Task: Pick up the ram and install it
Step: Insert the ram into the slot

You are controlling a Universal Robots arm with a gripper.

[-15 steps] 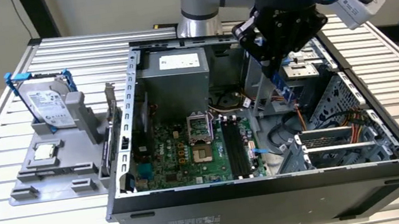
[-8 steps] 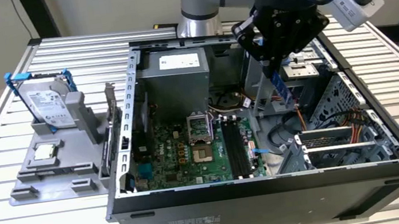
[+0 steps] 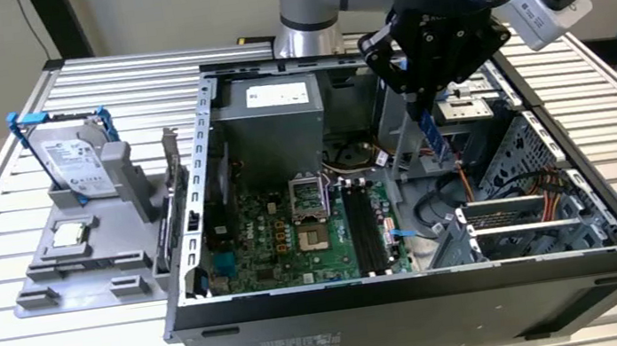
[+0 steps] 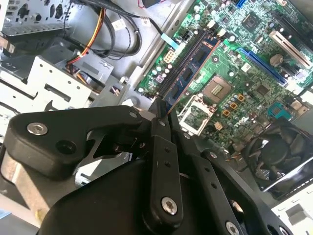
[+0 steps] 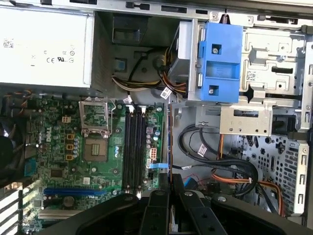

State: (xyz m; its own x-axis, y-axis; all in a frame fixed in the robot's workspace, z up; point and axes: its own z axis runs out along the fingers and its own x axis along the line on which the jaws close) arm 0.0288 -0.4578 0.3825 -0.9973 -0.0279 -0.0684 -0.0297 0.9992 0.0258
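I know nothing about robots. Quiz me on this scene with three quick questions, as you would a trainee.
1. Fill in: the hard drive stands outside the computer case, on the exterior view's ____.
2. True or false: the ram hangs upright, not yet in the motherboard slots.
3. What does the gripper hold? A) nothing B) the ram C) the hard drive
Key: 1 left; 2 true; 3 B.

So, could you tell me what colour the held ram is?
The ram is blue, clearest in the exterior view.
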